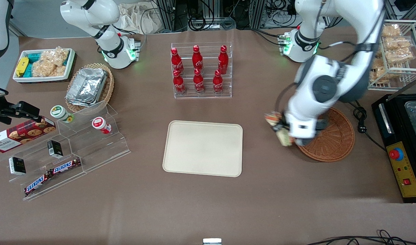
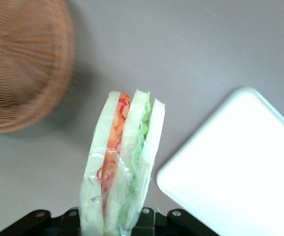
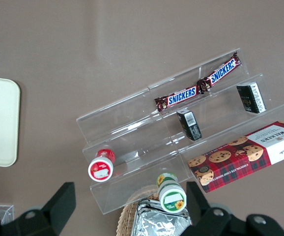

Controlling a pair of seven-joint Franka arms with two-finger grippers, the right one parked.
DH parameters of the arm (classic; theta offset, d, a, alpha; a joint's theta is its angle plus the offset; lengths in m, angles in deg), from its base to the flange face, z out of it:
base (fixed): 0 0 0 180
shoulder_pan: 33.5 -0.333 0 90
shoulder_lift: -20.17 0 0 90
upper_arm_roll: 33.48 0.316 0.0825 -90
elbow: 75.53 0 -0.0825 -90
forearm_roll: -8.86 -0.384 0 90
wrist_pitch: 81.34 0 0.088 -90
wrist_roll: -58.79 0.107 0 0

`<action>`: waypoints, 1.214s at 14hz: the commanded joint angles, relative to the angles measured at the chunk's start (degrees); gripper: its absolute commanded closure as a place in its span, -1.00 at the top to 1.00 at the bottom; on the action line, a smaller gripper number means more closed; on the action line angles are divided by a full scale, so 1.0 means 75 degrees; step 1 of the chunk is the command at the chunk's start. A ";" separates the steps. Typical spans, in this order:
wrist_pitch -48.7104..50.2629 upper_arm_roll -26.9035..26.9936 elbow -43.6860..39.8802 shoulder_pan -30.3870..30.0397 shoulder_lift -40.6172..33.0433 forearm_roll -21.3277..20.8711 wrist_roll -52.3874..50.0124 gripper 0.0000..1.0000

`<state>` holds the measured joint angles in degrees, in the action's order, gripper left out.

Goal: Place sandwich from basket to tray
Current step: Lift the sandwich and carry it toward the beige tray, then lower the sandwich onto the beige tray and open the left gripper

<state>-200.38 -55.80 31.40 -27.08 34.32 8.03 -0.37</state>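
Note:
My left gripper [image 1: 282,131] is shut on the sandwich [image 1: 278,127], a plastic-wrapped wedge with pale bread and orange, red and green filling [image 2: 125,162]. It hangs above the bare table, just off the rim of the reddish-brown wicker basket [image 1: 334,139], between that basket and the cream tray [image 1: 203,148]. In the left wrist view the basket [image 2: 21,64] and a corner of the tray [image 2: 230,162] lie to either side of the sandwich. The basket looks empty where it shows.
An acrylic rack of red cola bottles [image 1: 201,69] stands farther from the front camera than the tray. A black machine [image 1: 403,146] and a white wire rack of snack bags [image 1: 395,51] sit at the working arm's end. Stepped acrylic shelves [image 1: 68,149] lie toward the parked arm's end.

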 commanded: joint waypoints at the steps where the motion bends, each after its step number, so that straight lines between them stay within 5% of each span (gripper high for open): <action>1: -0.0997 -0.0457 -0.0323 0.0138 0.0760 -0.0123 0.1287 -1.00; 2: -0.1385 -0.0458 -0.0381 0.0418 0.1075 -0.0205 0.1511 -1.00; 6: -0.3272 -0.0446 -0.0405 0.0796 0.2400 -0.1960 0.1853 -1.00; 9: -0.3533 -0.0399 -0.0895 0.0784 0.3033 -0.2209 0.1865 -1.00; 11: -0.3533 -0.0388 -0.1120 0.0796 0.3292 -0.2244 0.1842 -0.57; 13: -0.3533 -0.0329 -0.1144 0.0796 0.3328 -0.2442 0.1865 0.81; 14: -0.3533 -0.0283 -0.1144 0.0785 0.3317 -0.2641 0.1842 0.99; 17: -0.3452 -0.0282 -0.1144 0.0679 0.2722 -0.2573 0.1270 1.00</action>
<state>-227.68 -58.12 23.41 -21.84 58.46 -10.20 12.50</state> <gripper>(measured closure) 0.344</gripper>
